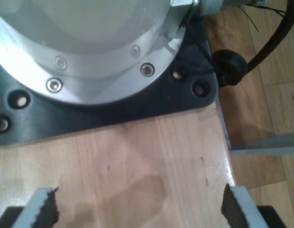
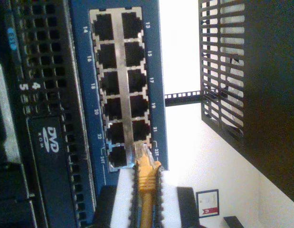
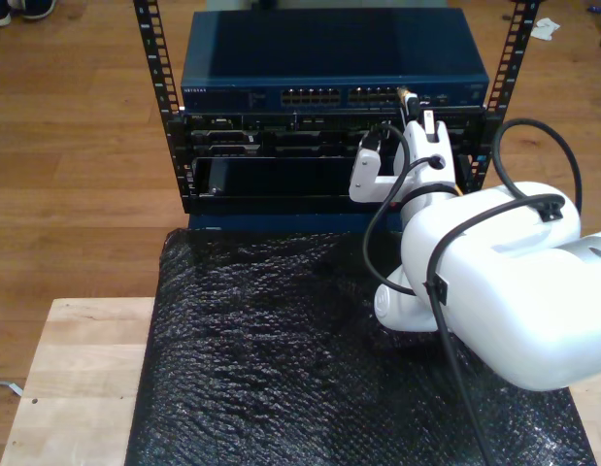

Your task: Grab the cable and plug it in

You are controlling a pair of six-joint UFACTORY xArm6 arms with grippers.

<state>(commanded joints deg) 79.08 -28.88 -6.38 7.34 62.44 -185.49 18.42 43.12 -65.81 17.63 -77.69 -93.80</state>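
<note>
Holding the cable tight, my second gripper has its plug at the switch's last port, where slight misalignment could jam it; my first gripper gapes wide, empty.

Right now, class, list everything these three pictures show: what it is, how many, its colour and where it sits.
network switch: one, blue, top of the rack, ports facing the arm
rack: one, black, behind the table in the exterior view
cable: one, yellow-orange, its plug at the switch's end ports
bubble wrap: one sheet, black, over the table
table: one, light wood
first gripper: open above bare wood, by an arm base
second gripper: shut on the cable
</note>
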